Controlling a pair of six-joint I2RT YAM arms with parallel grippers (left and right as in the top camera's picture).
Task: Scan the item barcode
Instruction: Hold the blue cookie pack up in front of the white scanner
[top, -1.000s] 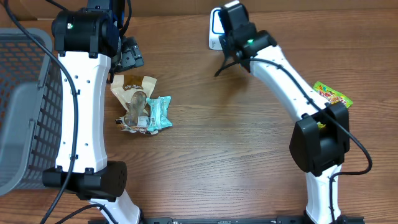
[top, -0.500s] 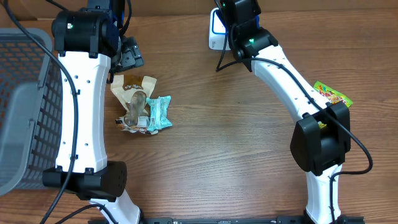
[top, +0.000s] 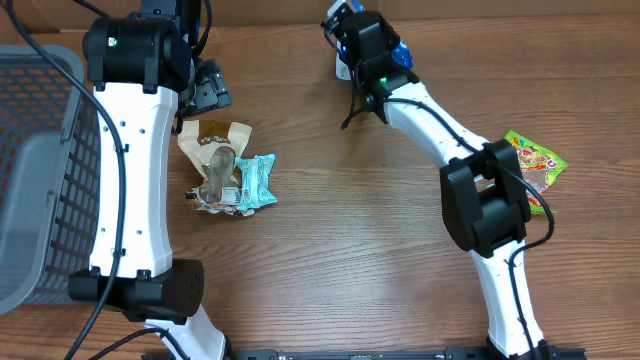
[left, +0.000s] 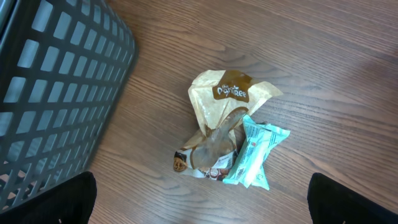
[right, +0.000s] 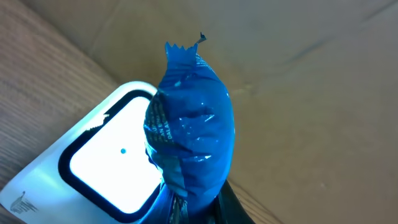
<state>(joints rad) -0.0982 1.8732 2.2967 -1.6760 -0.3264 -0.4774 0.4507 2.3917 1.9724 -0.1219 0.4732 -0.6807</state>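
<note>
Nearest, at about 3 o'clock on the tabletop (top: 330, 250), the green packet (top: 535, 155) lies where it did. The right arm (top: 480, 210) has swung its elbow in from the edge and now overlaps the packet's inner end. At 9 o'clock the pile (left: 227, 134) of wrappers has not shifted, nor has the basket (left: 56, 81) beside it. The left hand (left: 199, 202) hangs above the pile with its jaws spread wide, grasping nothing, as it did a second ago.

The change is all at the far edge, near 12 o'clock. Over the last second the right hand (right: 186, 210) has pushed farther back over the scanner (right: 37, 193) and rolled its wrist. The blue packet (right: 189, 130) it is clenched on now shows from overhead at the hand's 3 o'clock side. In the wrist view the packet stands upright just in front of the lit window (right: 112, 165), overlapping its right edge – whether they touch I cannot tell.

That reads as the presenting step – turning the packet's face toward the window. No barcode shows on the side in view, so whether it has been read is unknown, and a further turn may be needed.
</note>
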